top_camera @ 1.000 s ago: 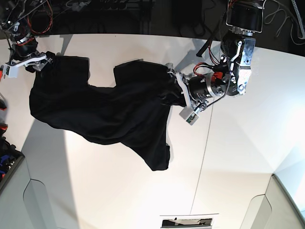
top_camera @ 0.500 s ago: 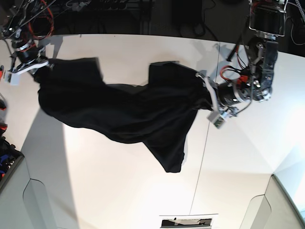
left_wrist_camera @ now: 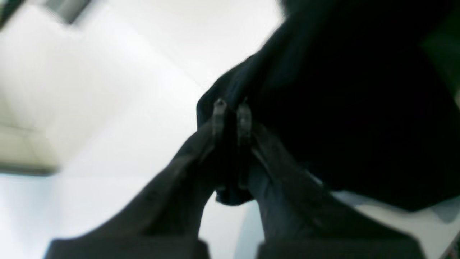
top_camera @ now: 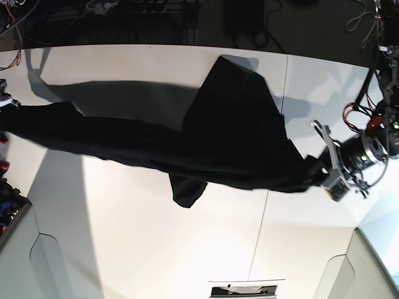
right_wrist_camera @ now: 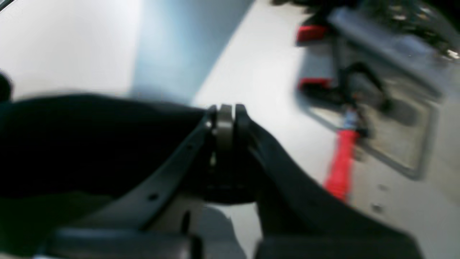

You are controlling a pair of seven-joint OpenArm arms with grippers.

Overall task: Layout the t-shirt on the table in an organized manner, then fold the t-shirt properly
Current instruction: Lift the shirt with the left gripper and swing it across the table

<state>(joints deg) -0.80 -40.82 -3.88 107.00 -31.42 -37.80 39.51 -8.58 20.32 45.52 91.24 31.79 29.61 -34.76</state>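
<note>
We see the t-shirt [top_camera: 237,137] stretched over the table [top_camera: 156,249], both the left gripper [top_camera: 325,167] and right gripper [right_wrist_camera: 225,115] pinching it.

both wrist views are blurred. the right claw [right_wrist_camera: 225,118] is cut off by the base view's left edge, and the t-shirt [top_camera: 206,146] runs off that edge too. the red clutter [right_wrist_camera: 339,163] beside the bench is too smeared to name.

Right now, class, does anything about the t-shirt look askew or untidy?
Yes. The t-shirt is stretched into a twisted band between the left gripper and the right gripper at the picture's left edge, with one flap drooping toward the table, not flat.
</note>
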